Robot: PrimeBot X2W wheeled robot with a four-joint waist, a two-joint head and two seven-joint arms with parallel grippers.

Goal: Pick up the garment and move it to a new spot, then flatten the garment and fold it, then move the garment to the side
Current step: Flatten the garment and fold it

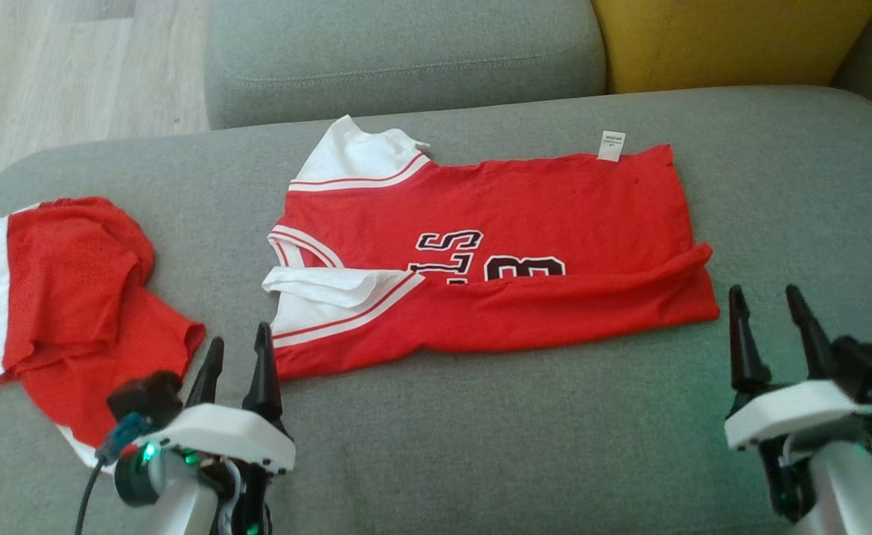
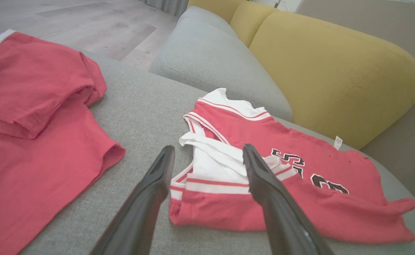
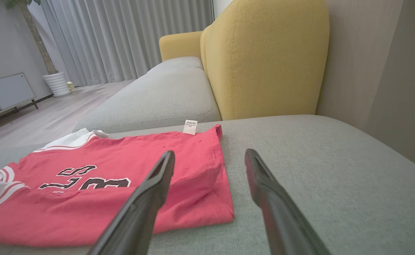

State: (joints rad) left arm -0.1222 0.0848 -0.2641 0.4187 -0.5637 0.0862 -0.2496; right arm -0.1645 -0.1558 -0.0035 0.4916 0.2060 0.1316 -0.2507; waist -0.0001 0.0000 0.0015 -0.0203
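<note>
The garment (image 1: 495,245) is a red jersey with white trim and black lettering, lying sideways on the grey sofa seat (image 1: 554,446), its near long edge folded over onto itself. My left gripper (image 1: 239,334) stands open just off the jersey's near left corner, and the left wrist view shows its fingertips (image 2: 208,148) framing the white armhole of the garment (image 2: 334,198). My right gripper (image 1: 764,291) is open beside the near right corner, holding nothing. In the right wrist view that gripper (image 3: 210,152) straddles the hem edge of the garment (image 3: 69,205).
A second red piece with white side stripes (image 1: 71,297) lies crumpled at the seat's left end, close to my left arm. A yellow back cushion (image 1: 725,37) and another grey seat cushion (image 1: 406,59) lie beyond. Wood floor (image 1: 71,74) is off the left edge.
</note>
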